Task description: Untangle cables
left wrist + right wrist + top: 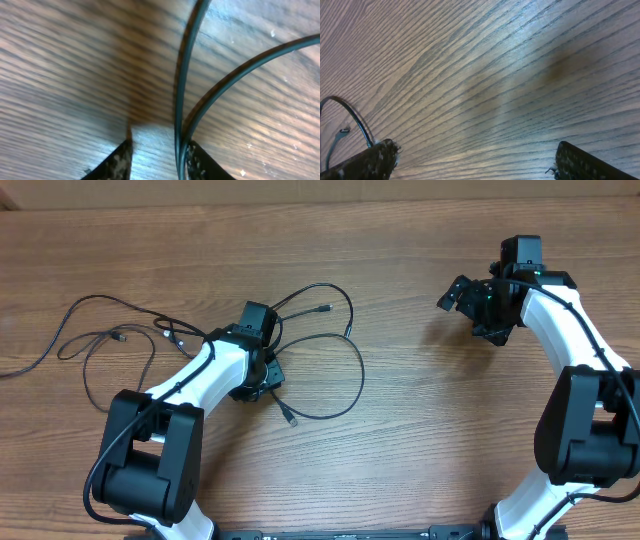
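Table: a wood-grain table (420,470) carries everything.
Cables: thin black cables (360,370) lie loose on the left half of the table, around the left arm's wrist.
Left-hand loops: several strands curl and cross to the left of the arm, and one trails off toward the table's left edge.
Right-hand loops: wider loops spread to the right of the wrist and overlap each other.
Plug tips: one plug tip (291,421) lies at the near end of the wide loop. A second plug tip (324,309) lies at the far side.
Left end effector: the left end effector (160,145) is low over the wood in the middle of the cables. Its fingers are apart with a modest gap.
Strands at the left fingers: two strands (177,100) meet and run into that gap, tight beside one finger (200,162). Whether they touch it cannot be told, and nothing is pinched.
Right end effector: the right end effector (475,146) has its fingers spread wide and holds nothing. It is over bare wood on the right half, well apart from the cables.
Right wrist view: a cable arc and a small plug show at the far left edge.
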Robot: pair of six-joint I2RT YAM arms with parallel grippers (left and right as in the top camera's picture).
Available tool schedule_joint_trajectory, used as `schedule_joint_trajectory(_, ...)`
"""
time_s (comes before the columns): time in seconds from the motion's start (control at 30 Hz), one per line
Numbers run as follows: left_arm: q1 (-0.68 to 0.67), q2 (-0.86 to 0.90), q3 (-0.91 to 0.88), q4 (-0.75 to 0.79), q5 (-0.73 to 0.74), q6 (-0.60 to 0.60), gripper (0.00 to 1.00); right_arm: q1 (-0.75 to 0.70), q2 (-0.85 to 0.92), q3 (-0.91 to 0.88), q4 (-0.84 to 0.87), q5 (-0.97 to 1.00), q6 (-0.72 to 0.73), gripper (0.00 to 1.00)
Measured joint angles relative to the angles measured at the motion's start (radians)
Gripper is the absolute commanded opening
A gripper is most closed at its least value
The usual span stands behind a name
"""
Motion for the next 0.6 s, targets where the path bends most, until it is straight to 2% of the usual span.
schedule_joint_trajectory(0.1, 0.002, 0.000, -0.007, 0.012, -0.044, 0.003, 0.15, 0.000, 0.000, 0.000, 0.000, 0.000, 0.000, 1.00)
schedule_joint_trajectory(0.3, 0.003, 0.000, -0.011, 0.027, -0.076, 0.004, 0.15, 0.000, 0.000, 0.000, 0.000, 0.000, 0.000, 1.00)
schedule_joint_trajectory(0.33, 0.003, 0.000, -0.011, 0.027, -0.076, 0.004, 0.14, 0.000, 0.000, 0.000, 0.000, 0.000, 0.000, 1.00)
schedule_joint_trajectory(0.4, 0.003, 0.000, -0.011, 0.028, -0.077, 0.003, 0.04, 0.000, 0.000, 0.000, 0.000, 0.000, 0.000, 1.00)
schedule_joint_trajectory(0.6, 0.003, 0.000, -0.011, 0.031, -0.084, 0.023, 0.04, 0.000, 0.000, 0.000, 0.000, 0.000, 0.000, 1.00)
